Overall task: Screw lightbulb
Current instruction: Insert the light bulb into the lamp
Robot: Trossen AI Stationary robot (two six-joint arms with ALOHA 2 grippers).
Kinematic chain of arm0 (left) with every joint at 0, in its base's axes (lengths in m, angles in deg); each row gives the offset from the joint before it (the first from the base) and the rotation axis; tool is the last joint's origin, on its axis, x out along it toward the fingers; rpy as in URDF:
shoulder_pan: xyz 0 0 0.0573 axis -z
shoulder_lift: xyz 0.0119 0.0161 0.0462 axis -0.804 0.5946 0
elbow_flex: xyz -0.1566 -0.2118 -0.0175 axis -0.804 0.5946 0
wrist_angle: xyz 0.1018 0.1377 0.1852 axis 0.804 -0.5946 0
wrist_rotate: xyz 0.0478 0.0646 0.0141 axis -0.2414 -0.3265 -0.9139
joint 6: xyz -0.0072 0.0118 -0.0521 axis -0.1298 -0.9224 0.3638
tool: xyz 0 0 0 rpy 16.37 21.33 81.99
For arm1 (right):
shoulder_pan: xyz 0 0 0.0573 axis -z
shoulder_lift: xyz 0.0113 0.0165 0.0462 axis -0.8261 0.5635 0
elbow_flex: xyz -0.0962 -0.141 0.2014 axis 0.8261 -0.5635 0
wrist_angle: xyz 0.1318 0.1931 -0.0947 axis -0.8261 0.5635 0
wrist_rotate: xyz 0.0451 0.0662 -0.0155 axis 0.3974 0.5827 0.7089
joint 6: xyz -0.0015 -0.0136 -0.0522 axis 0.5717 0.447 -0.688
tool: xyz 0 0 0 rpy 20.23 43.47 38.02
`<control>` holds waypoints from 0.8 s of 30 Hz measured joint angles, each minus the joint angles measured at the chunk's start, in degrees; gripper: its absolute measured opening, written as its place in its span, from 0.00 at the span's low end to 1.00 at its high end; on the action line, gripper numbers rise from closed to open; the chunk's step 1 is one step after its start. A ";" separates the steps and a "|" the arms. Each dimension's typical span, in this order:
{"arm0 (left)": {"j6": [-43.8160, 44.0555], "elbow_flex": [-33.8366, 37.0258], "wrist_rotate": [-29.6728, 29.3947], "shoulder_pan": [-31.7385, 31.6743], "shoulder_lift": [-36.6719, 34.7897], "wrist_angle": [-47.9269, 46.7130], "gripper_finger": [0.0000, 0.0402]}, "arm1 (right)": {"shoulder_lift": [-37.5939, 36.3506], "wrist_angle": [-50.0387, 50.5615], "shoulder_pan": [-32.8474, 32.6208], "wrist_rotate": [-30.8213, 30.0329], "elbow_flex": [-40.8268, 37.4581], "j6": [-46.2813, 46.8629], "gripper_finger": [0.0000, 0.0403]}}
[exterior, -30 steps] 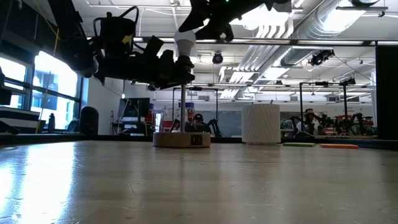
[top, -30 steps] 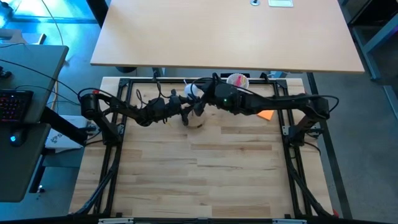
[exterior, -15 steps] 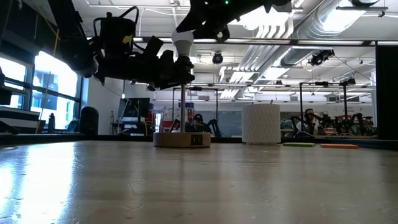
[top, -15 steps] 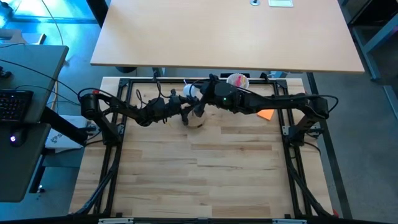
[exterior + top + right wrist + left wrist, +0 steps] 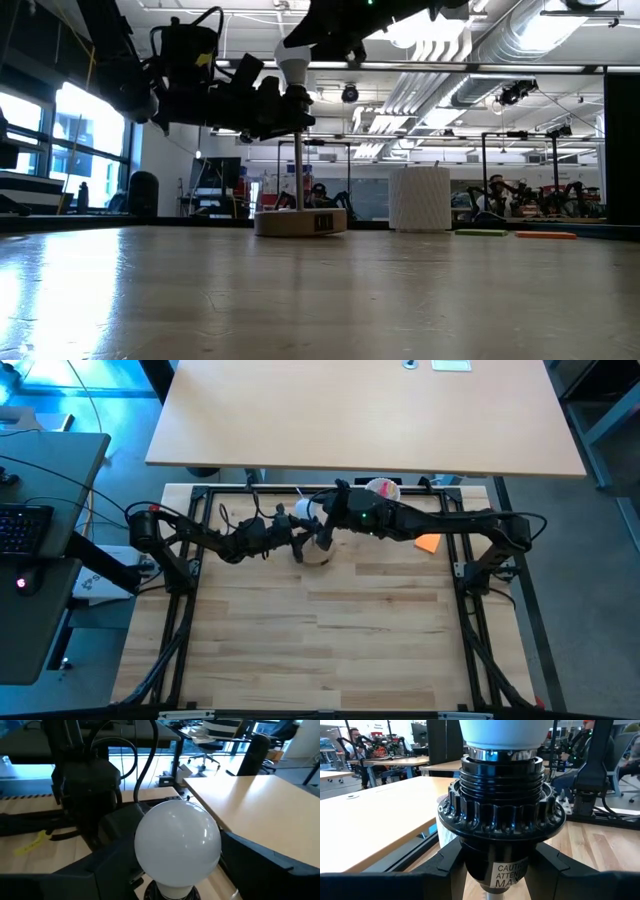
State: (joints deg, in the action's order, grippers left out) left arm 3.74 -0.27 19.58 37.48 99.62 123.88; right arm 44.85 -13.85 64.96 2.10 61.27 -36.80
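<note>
**Right gripper letting go of the lightbulb for another turn**

The lightbulb is sitting upright in the black socket at the top of the lamp stand's pole, toward the far middle of the table. It is not fully home: in the left wrist view a silvery band of thread is showing between the white globe and the socket's rim.

The left gripper is clamping the lower body of the socket from both sides and steadying it, its grip unchanged over the last second.

The change is on the other side. The right gripper, reaching over the top of the bulb, is spreading its fingers. A second ago they were pinching the globe; now they are standing on either side of it, apparently clear of the glass and holding nothing. The wooden disc base is also sitting slightly further to the right in the low view than it was, so the stand appears to have been nudged during the twist.

This is probably a release between turns: the right wrist is likely freeing itself to rotate back, re-grip and twist again, since thread is left to take up. The bulb is staying upright unaided, which suggests the thread is engaged.
</note>
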 joint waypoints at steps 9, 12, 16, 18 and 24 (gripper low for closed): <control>0.12 0.00 -0.26 -0.01 -0.02 -0.20 0.35 | -0.22 0.20 2.01 5.08 -0.04 -1.35 0.73; 0.14 0.00 -0.26 -0.01 -0.04 -0.39 0.35 | -0.31 0.83 2.68 5.34 -0.04 -2.08 0.73; 0.25 0.00 -0.33 -0.01 -0.04 -0.67 0.35 | -0.33 2.58 3.56 5.79 -0.02 -1.82 0.74; 0.18 0.00 -0.30 -0.01 -0.04 -0.74 0.35 | -0.33 4.14 3.90 6.68 -0.02 -0.85 0.76; 0.14 0.00 -0.28 -0.01 -0.04 -0.82 0.35 | -0.33 6.63 4.26 8.77 -0.02 -0.89 0.81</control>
State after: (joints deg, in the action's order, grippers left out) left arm 3.88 -0.27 19.30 37.46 99.58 123.06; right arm 44.53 -7.21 69.22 10.86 61.25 -37.70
